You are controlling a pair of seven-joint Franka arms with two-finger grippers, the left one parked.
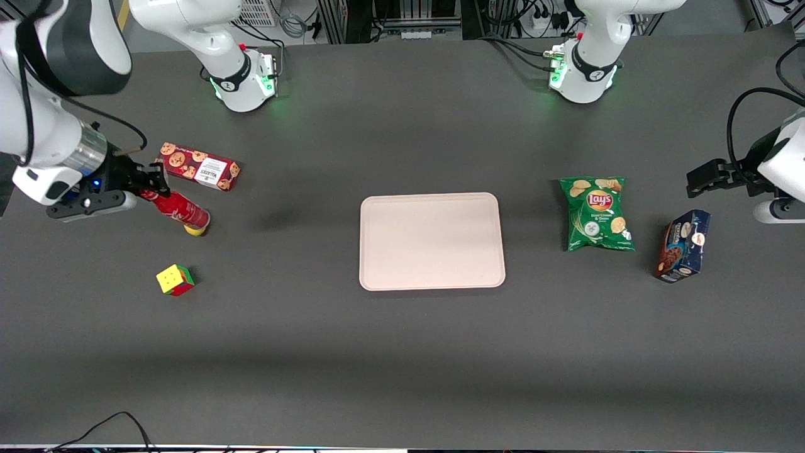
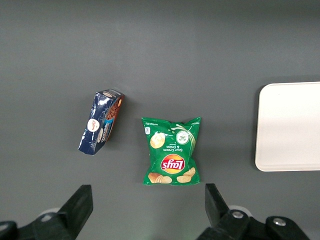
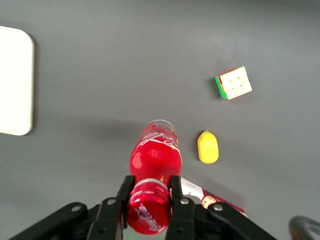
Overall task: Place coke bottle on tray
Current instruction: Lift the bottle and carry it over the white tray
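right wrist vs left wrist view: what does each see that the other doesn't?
Right wrist only: the gripper shut on the small red coke bottle near its cap, a small yellow lemon-like ball, a multicoloured puzzle cube and a corner of the red cookie box. Left wrist only: a green Lay's chip bag and a dark blue cookie box. Both: an edge of the flat pale pinkish-beige plastic tray, nothing on the visible part, and the dark grey table.

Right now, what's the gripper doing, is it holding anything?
Gripper: shut on the coke bottle near its cap end, at the working arm's end of the table, above the small yellow ball; not yet at the tray.
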